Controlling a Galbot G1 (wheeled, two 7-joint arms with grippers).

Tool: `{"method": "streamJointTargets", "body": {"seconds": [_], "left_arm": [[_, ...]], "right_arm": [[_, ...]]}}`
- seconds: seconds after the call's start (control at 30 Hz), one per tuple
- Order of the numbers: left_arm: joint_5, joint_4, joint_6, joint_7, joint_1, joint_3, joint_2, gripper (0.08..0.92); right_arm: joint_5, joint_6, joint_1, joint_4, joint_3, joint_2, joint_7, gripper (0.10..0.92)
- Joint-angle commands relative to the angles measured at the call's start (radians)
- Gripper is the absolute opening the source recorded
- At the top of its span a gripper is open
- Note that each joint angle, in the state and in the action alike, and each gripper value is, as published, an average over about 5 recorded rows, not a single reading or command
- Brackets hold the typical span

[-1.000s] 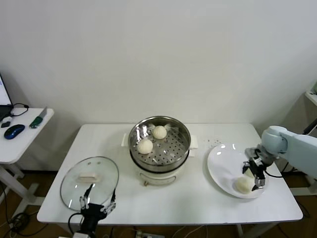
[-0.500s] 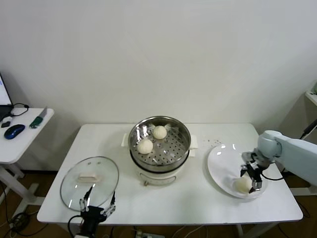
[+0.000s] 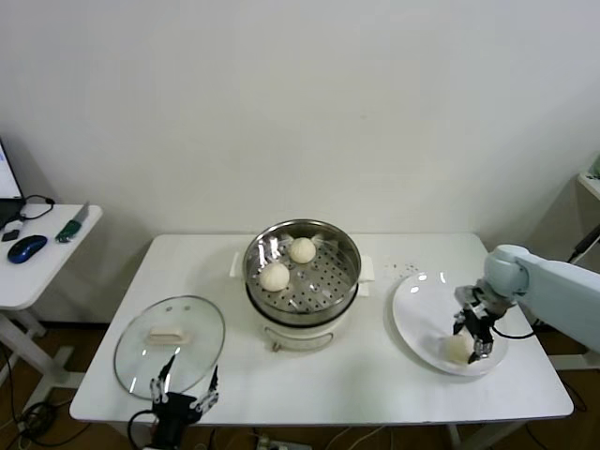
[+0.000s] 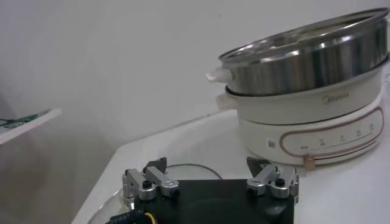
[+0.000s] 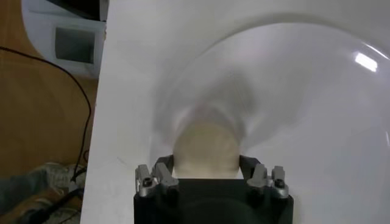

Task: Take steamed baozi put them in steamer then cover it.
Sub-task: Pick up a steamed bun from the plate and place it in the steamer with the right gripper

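Soft, even light falls from above me, casting faint shadows on the white surface. The steamer rim glints. From my right wrist, the plate carries a glare spot and looks motion-smeared around the baozi.

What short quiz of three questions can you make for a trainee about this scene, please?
1. How many baozi lie in the steamer?
2. True or false: the glass cover sits on the steamer.
3. Where is the right gripper? A: over the steamer; B: at the baozi on plate; C: on the cover.

Key:
1. Two.
2. False; it lies on the table, near the idle left gripper.
3. B; its fingers stand on either side of that bun on the white plate.
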Motion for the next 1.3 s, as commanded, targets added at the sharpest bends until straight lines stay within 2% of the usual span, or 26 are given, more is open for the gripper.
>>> {"method": "streamJointTargets", "body": {"seconds": [0.03,0.3,0.53,0.97,1.1,1.3], "left_arm": [[0.004,-0.003,0.002,-0.002,0.004,0.004,-0.001,0.823],[0.004,-0.003,-0.002,-0.004,0.018,0.01,-0.004,0.823],[0.005,-0.002,0.002,-0.002,0.022,0.017,-0.006,0.823],[0.005,0.003,-0.002,-0.003,0.019,0.03,-0.01,0.823],[0.003,0.005,-0.004,-0.004,0.018,0.028,-0.012,0.823],[0.0,0.011,-0.003,-0.008,0.01,0.029,-0.019,0.823]], "right_arm": [[0.026,0.163,0.252,-0.011,-0.128,0.066,-0.049,0.696],[0.07,0.364,0.575,-0.004,-0.27,0.252,-0.089,0.696],[0.058,0.544,0.655,-0.009,-0.255,0.417,-0.109,0.703],[-0.22,0.699,0.469,-0.04,-0.085,0.728,-0.075,0.704],[-0.302,0.744,0.418,-0.055,-0.062,0.782,-0.061,0.704],[-0.333,0.763,0.372,-0.053,-0.075,0.818,-0.053,0.704]]}}
